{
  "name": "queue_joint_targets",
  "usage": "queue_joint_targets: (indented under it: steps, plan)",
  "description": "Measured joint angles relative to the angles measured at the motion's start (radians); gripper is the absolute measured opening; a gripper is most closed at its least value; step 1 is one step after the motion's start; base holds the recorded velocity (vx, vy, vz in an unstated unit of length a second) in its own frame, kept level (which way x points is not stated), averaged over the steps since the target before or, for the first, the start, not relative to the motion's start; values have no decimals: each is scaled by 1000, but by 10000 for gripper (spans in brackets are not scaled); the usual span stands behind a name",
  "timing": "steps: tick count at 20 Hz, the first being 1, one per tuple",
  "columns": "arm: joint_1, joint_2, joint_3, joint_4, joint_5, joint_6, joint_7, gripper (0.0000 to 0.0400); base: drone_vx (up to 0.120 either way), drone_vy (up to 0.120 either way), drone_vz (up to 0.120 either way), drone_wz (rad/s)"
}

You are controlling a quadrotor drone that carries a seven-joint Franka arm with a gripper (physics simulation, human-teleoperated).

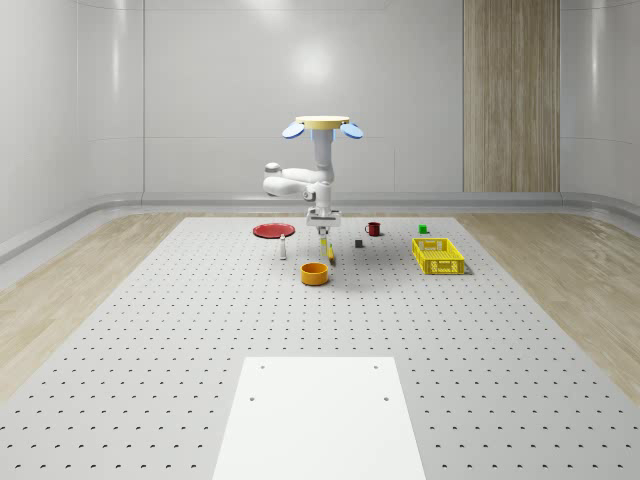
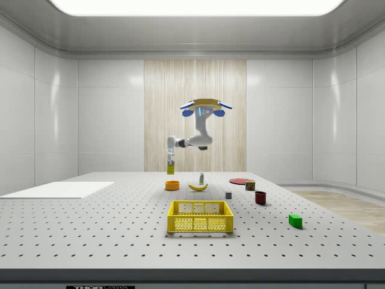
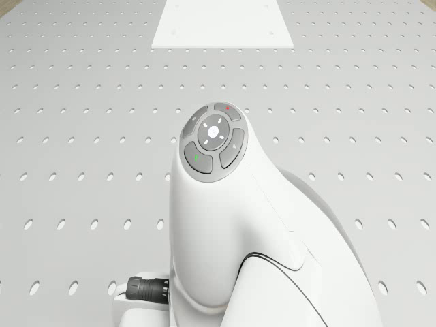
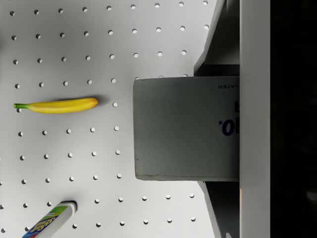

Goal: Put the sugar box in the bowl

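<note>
The drone (image 1: 322, 125) hovers above the middle of the perforated table, its arm bent down. My gripper (image 1: 322, 225) is shut on the yellow sugar box (image 1: 324, 246), which hangs upright in the air. The orange bowl (image 1: 315, 273) stands on the table just below and slightly in front of the box. In the side view the box (image 2: 171, 168) hangs directly above the bowl (image 2: 172, 185), with a gap between them. The wrist view shows the box's grey end (image 4: 185, 128) clamped between the two fingers (image 4: 214, 54).
A banana (image 4: 57, 105) lies and a white bottle stands on the table near the bowl. Farther off are a red plate (image 1: 271, 230), a red mug (image 1: 373, 228), a green block (image 1: 423, 229), a yellow crate (image 1: 438, 255) and a white mat (image 1: 320, 420).
</note>
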Motion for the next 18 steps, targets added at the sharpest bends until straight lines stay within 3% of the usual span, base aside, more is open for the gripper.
queue_joint_targets:
  steps: [10,18]
  plan:
    - [-1,-9,1,0,3,9,2,167,0,-84,-4,0]
    - [-2,-15,2,0,6,14,2,167,0,0,-120,0]
